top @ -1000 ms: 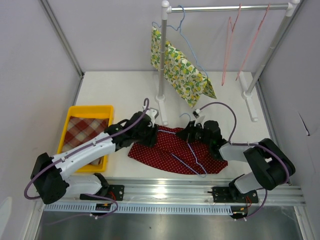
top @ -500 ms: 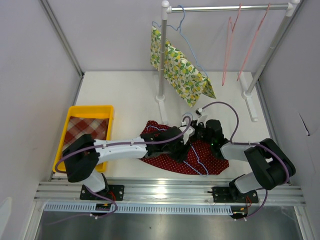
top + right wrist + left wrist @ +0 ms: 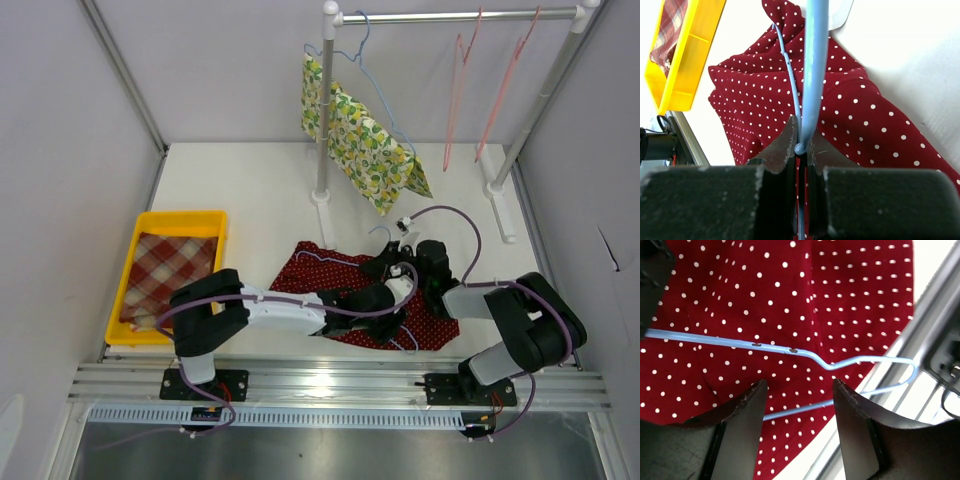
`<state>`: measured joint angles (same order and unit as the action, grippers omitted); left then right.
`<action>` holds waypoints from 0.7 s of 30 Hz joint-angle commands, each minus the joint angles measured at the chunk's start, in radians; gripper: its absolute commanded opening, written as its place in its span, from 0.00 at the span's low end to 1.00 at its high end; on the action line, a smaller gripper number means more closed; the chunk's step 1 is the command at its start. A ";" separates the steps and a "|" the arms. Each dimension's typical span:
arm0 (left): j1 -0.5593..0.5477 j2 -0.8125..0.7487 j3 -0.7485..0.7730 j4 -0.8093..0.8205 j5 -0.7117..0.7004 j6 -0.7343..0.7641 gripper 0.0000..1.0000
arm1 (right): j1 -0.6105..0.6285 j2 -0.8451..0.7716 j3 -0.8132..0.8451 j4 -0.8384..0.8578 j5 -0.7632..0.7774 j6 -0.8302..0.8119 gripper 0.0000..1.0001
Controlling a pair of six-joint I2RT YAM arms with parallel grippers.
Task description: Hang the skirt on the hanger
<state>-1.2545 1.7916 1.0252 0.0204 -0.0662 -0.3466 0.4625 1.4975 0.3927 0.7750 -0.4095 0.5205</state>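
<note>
The red white-dotted skirt (image 3: 305, 265) lies flat on the table's near middle. A light-blue wire hanger (image 3: 404, 345) lies on top of it. My right gripper (image 3: 396, 262) is shut on the hanger's hook, and the wrist view shows the blue wire (image 3: 813, 65) pinched between the jaws of the gripper (image 3: 801, 135) above the skirt (image 3: 750, 90). My left gripper (image 3: 398, 300) reaches across the skirt to its near right part. It stands open (image 3: 799, 385) just over the skirt (image 3: 740, 300), with the hanger's lower wire (image 3: 790, 349) running under the gap and touched by neither finger.
A yellow tray (image 3: 215, 218) holding a red plaid cloth (image 3: 165, 270) sits at the left. Behind the skirt stands a white rack post (image 3: 322, 150) with a lemon-print garment (image 3: 365, 145) on a blue hanger and pink hangers (image 3: 460, 90). A metal rail (image 3: 330, 375) runs along the near edge.
My left arm has swept right across the skirt, from its left edge to its near right part, and its jaws have widened. The right gripper has kept its hold on the hanger.
</note>
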 commanded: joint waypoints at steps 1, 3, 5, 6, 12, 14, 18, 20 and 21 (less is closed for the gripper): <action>-0.026 0.028 0.055 0.082 -0.079 0.017 0.60 | -0.025 0.033 -0.029 -0.071 0.028 -0.039 0.00; -0.032 0.057 0.065 0.079 -0.105 0.014 0.61 | -0.030 0.038 -0.029 -0.068 0.018 -0.037 0.00; -0.048 0.078 0.070 0.084 -0.141 0.021 0.61 | -0.036 0.038 -0.029 -0.066 0.014 -0.039 0.00; -0.052 0.081 0.069 0.099 -0.148 0.024 0.61 | -0.038 0.040 -0.029 -0.068 0.011 -0.037 0.00; -0.074 0.132 0.078 0.113 -0.176 0.029 0.61 | -0.042 0.049 -0.032 -0.056 0.005 -0.033 0.00; -0.077 0.137 0.076 0.116 -0.193 0.026 0.59 | -0.044 0.055 -0.032 -0.052 0.003 -0.030 0.00; -0.079 0.146 0.088 0.112 -0.204 0.027 0.36 | -0.044 0.064 -0.032 -0.043 0.001 -0.027 0.00; -0.079 0.147 0.102 0.104 -0.208 0.031 0.25 | -0.042 0.069 -0.032 -0.042 0.000 -0.025 0.00; -0.079 0.146 0.105 0.092 -0.210 0.032 0.16 | -0.044 0.070 -0.029 -0.042 0.001 -0.027 0.00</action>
<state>-1.3117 1.9228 1.0843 0.0952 -0.2741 -0.3401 0.4229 1.5330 0.3851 0.8139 -0.4538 0.5400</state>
